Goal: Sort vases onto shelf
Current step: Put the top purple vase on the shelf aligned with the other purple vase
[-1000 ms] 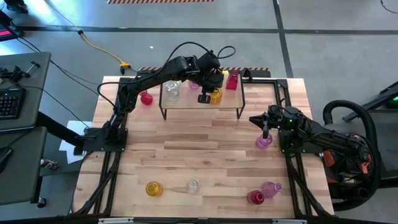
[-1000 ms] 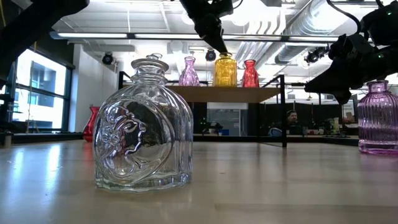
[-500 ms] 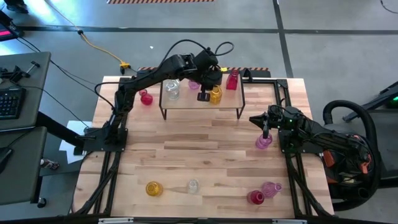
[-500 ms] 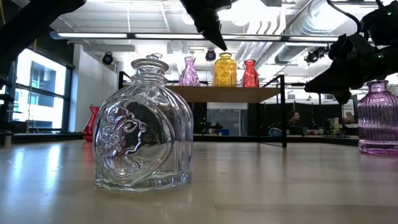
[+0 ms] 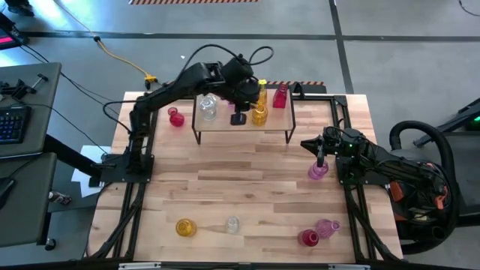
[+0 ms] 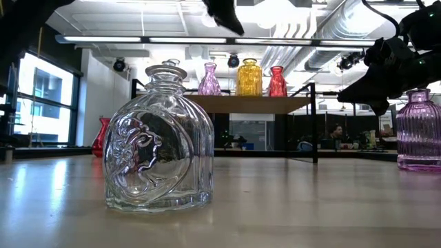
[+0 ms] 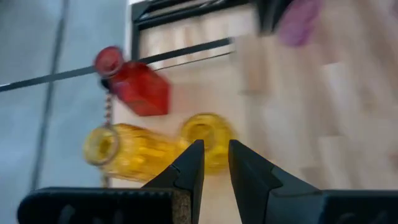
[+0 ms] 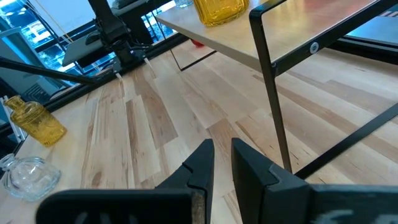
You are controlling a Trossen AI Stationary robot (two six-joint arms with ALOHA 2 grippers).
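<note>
Tabletop [image 5: 240,187]: six vases [image 5: 185,226] | left pincer [image 7: 215,147], right pincer [image 8: 222,145]: both nearly closed, empty

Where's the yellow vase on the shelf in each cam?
High view: yellow vase on the shelf, beside the left gripper.
Low view: on the shelf top, between the pink vase and the red vase.
Left wrist view: just beyond the gripper's fingers, seen from above.
Right wrist view: its base shows on the shelf's near corner.
Shared landmark: the shelf.
</note>
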